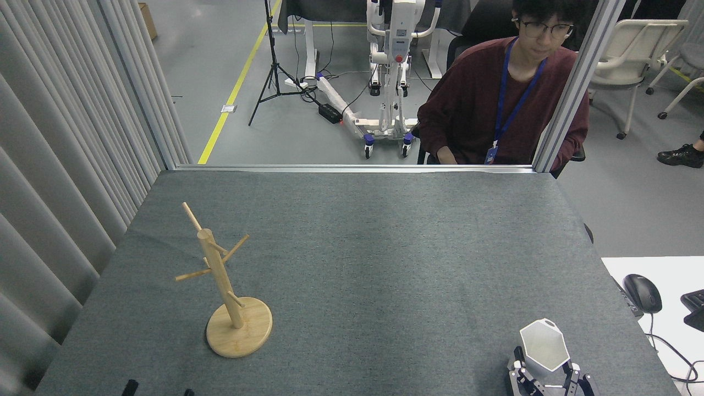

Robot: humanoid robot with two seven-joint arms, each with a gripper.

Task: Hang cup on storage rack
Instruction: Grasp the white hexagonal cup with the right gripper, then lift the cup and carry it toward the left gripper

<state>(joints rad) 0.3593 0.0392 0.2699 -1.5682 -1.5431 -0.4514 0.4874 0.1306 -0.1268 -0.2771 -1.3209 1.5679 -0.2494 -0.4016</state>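
Cup [543,347], white and matte with flat hexagonal facets, stands upright near the front right corner of the table [363,264], its mouth open upward and a small tab at the far side of the rim. The right claw [545,379] has its dark fingers [518,367] on either side of the cup's lower body, clamped on it. Only that end of the right arm shows, at the bottom edge of the view.

Far to the left of the cup, well apart from it, stands the rack [228,291]: a round post of pale bamboo-coloured wood on a flat disc base, with several thin pegs angled upward from the post. All its pegs are bare.

Farther left of the cup than the rack's base, along the bottom edge, two small dark tips of the left claw [158,389] poke into view; whether they are apart or together I cannot tell.

A grey, felt-like cloth covers the table. Beyond the table's far edge from the cup sits a person [495,99] in a dark red top with a blue lanyard. Right of the cup, on a white surface, lies a black mouse [642,292].
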